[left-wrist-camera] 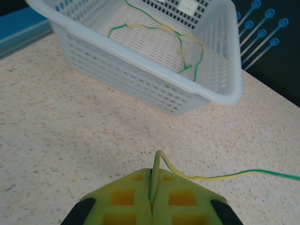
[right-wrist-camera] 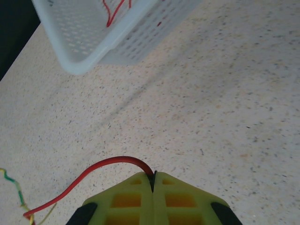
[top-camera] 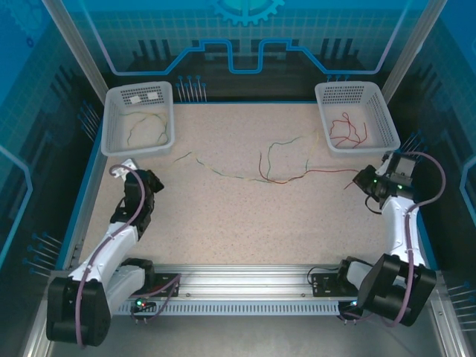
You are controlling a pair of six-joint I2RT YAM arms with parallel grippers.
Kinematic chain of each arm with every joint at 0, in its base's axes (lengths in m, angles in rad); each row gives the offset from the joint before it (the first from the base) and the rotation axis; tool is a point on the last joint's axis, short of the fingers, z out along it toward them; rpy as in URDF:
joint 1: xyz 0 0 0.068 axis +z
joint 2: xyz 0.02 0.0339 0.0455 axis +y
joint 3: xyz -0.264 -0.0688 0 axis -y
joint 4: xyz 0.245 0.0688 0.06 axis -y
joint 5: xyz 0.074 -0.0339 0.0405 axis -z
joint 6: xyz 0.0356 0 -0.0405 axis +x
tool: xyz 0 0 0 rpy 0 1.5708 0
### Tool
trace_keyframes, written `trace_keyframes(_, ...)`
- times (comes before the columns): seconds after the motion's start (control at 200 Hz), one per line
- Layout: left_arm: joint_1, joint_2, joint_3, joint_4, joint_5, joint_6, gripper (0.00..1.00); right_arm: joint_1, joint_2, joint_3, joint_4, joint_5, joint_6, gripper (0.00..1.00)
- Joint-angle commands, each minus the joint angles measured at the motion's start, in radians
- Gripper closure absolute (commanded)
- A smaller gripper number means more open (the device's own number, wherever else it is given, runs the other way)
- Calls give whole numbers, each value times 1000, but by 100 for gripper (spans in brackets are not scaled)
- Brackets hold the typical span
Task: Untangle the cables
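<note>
A yellow-green cable (top-camera: 223, 174) and a red cable (top-camera: 327, 172) lie stretched across the mid-table, crossing in a loose tangle (top-camera: 277, 178). My left gripper (left-wrist-camera: 153, 176) is shut on the yellow-green cable (left-wrist-camera: 234, 176), which trails off to the right; from above, this gripper (top-camera: 157, 184) sits just below the left basket. My right gripper (right-wrist-camera: 153, 176) is shut on the end of the red cable (right-wrist-camera: 93, 171), which arcs away to the left. From above it (top-camera: 360, 181) is below the right basket.
The left white basket (top-camera: 111, 130) holds a yellow-green cable (left-wrist-camera: 183, 40). The right white basket (top-camera: 325, 123) holds a red cable (top-camera: 346, 132). Blue walls ring the table. A metal rail (top-camera: 245, 279) runs along the near edge between the arm bases.
</note>
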Motion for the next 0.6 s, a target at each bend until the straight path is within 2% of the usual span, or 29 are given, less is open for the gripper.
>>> trace_keyframes(0.0,54,-51,23,-78,-79,-45,100,-47,-29,38,-25,2,11,100)
trace_keyframes(0.035,67,-58,26,-95,-82,-55,100,-77,-32,40,-26,3,13,100)
trace_keyframes(0.145,85,-78,24,-132,-120,-77,100,-82,-29,65,-44,27,3,100)
trace_keyframes(0.325,113,-67,11,-133,-112,-93,100,-113,-56,70,-56,53,32,100)
trace_keyframes(0.595,128,-46,11,-119,-102,-106,100,-240,-71,131,-58,-2,69,100)
